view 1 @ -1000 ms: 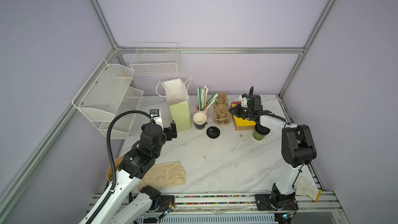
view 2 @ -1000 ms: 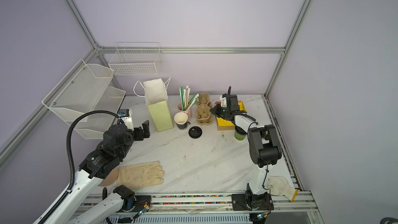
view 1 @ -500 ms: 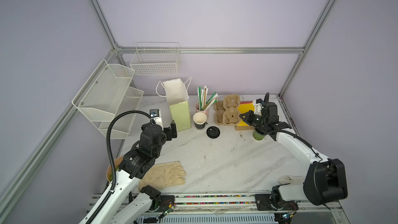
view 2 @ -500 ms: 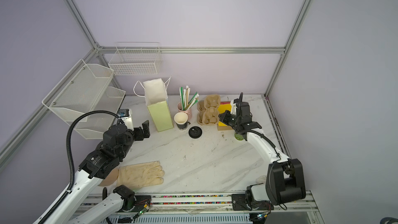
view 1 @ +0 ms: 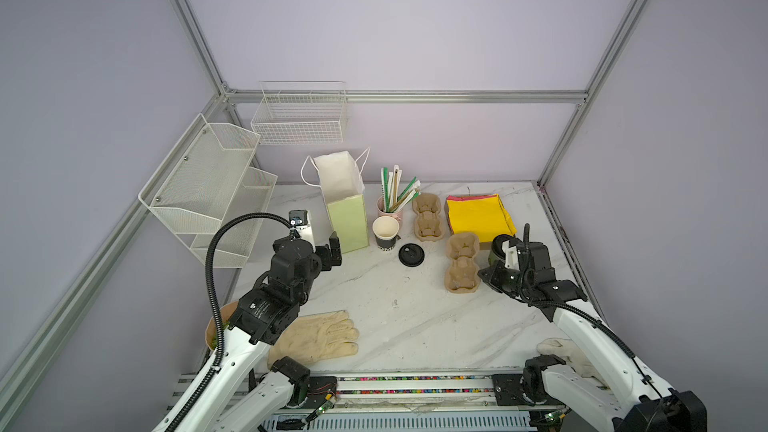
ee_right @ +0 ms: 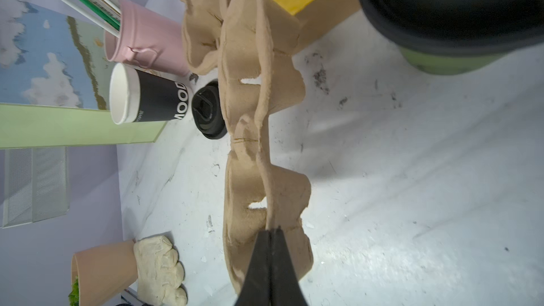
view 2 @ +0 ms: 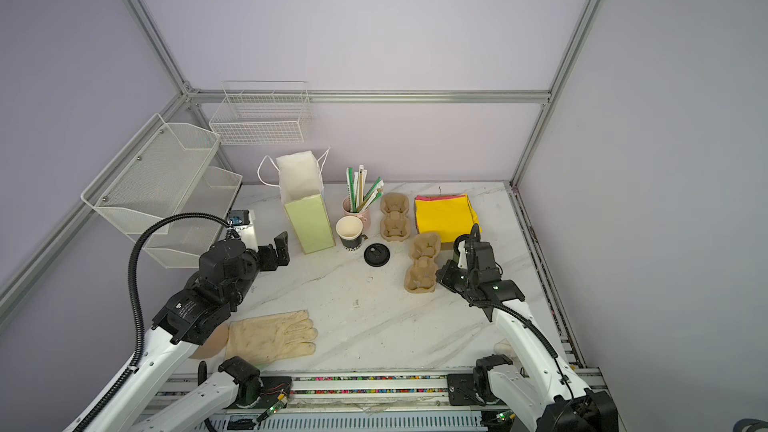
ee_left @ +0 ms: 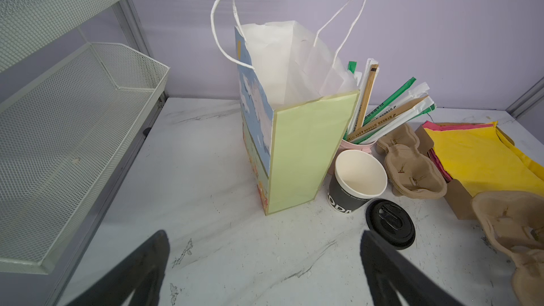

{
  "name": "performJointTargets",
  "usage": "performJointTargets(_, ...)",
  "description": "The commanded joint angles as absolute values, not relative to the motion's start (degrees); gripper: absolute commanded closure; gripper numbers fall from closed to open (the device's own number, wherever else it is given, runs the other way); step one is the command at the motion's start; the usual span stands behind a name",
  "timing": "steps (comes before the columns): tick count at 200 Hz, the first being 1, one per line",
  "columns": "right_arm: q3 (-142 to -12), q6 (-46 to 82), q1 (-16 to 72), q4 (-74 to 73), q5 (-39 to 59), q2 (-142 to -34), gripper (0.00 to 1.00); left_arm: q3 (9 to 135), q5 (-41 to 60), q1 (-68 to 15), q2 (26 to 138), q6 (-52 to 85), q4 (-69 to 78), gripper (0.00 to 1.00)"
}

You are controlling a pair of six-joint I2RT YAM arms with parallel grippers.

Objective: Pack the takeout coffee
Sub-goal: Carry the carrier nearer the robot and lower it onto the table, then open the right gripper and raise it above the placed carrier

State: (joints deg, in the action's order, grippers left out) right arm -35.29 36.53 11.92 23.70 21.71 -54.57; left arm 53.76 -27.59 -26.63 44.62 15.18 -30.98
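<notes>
The takeout coffee (view 1: 497,248), a light green cup with a black lid (ee_right: 447,10), stands on the marble table in front of the yellow napkins and is partly hidden behind my right wrist in both top views. My right gripper (view 1: 483,274) (ee_right: 270,232) is shut on the near rim of a brown pulp cup carrier (view 1: 460,261) (ee_right: 259,130), which lies just left of the coffee. My left gripper (view 1: 332,249) (ee_left: 265,248) hangs open and empty in front of the open green paper bag (view 1: 347,209) (ee_left: 309,148).
Beside the bag are a lidless black cup (view 1: 386,234), a loose black lid (view 1: 411,254), a pink cup of straws (view 1: 390,201), a stack of carriers (view 1: 427,218) and yellow napkins (view 1: 478,218). A glove (view 1: 316,336) lies front left. Wire shelves (view 1: 208,184) line the left wall.
My right gripper has drawn one carrier off the stack at the back and brought it forward to beside the coffee. The left arm has stayed still.
</notes>
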Motion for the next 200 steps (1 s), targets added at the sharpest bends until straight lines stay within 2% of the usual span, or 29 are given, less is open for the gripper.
performJointTargets(1, -32.3, 38.7, 12.0, 25.0, 20.2, -53.9, 1.0, 52.2, -27.8, -26.5, 44.4, 14.0, -29.8, 0.0)
performJointTargets(50, -29.0, 38.8, 12.0, 24.1, 18.4, -56.9, 1.0, 52.0, -27.9, -26.5, 44.4, 14.0, -29.9, 0.0)
performJointTargets(94, -33.6, 38.4, 12.0, 29.1, 11.4, -55.2, 1.0, 52.1, -27.5, -26.5, 45.0, 14.0, -29.9, 0.0)
performJointTargets(100, -34.2, 38.6, 12.0, 29.7, 10.4, -55.4, 0.96, 52.2, -27.5, -26.5, 45.0, 14.0, -29.9, 0.0)
performJointTargets(108, -35.2, 38.6, 12.0, 30.4, 9.0, -55.8, 0.82, 52.1, -27.6, -26.5, 45.0, 14.0, -29.9, 0.0)
performJointTargets(129, -37.5, 37.4, 12.0, 31.5, 7.8, -57.1, 0.59, 52.1, -27.7, -26.5, 45.0, 14.0, -29.9, 0.0)
performJointTargets(173, -43.9, 34.3, 12.1, 33.7, 7.4, -57.6, 0.49, 52.1, -27.7, -26.5, 45.3, 13.9, -29.9, 0.0)
performJointTargets(200, -45.6, 33.6, 12.7, 30.7, 13.2, -57.9, 0.36, 52.2, -27.9, -26.5, 45.5, 14.4, -30.0, 0.0)
